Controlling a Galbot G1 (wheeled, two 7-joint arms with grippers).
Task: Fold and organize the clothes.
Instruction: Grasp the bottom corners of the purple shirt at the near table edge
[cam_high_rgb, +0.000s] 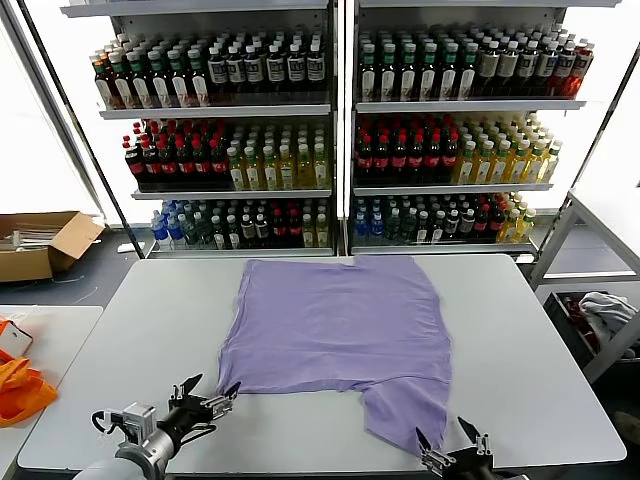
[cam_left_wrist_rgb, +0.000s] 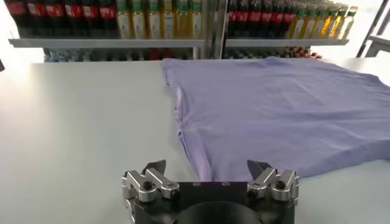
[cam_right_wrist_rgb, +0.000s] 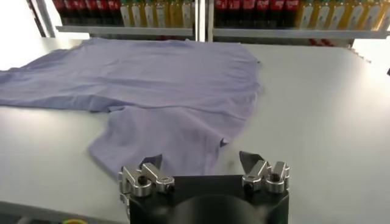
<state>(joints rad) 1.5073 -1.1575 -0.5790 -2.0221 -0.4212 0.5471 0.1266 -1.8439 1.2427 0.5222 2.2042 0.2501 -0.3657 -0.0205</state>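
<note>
We see a lavender T-shirt (cam_high_rgb: 335, 325) spread flat, plain side up, in the middle of a white table (cam_high_rgb: 530, 350), with shelves of bottled drinks (cam_high_rgb: 340, 130) behind it. The shirt's long axis runs across the table, from left to right, and one sleeve (cam_high_rgb: 405, 410) hangs down toward us on our right side. Our left gripper (cam_high_rgb: 205, 392) hovers low over the table with its fingers spread wide and holding nothing; the shirt's near left corner lies just ahead of it and slightly to its right. Our right gripper (cam_high_rgb: 452, 442) sits at the near table edge, also wide open and empty, with the tip of that sleeve just in front of it, almost between the fingers. We judge the right gripper to be the closer of the two to cloth, so the sleeve looks like the natural first grab, while the left would need a short reach forward to the corner.
</note>
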